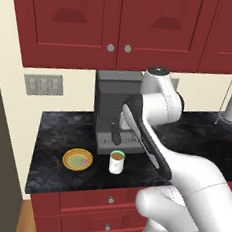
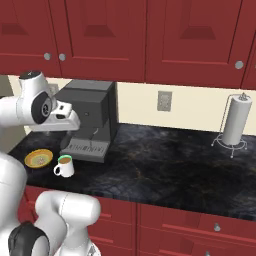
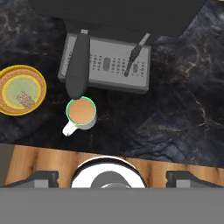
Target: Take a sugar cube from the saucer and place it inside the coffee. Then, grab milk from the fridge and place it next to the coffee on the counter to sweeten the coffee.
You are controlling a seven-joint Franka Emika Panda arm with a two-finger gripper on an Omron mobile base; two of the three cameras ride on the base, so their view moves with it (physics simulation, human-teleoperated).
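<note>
Robot arm [image 1: 182,179], lower right of the left base frame: glossy white rounded shells, smooth and bulbous at the joints. A black band [image 1: 146,136] runs along one link. Upper joint topped by a dark round cap [image 1: 158,71]. In the right base frame, a dark circular disc [image 2: 43,107] sits on a joint side, and a black joint section [image 2: 27,241] at lower left.

The counter [image 3: 175,105] looks like glossy black marbled stone, the coffee machine [image 3: 109,65] matt grey, the floor [image 3: 43,162] wood-grained.
</note>
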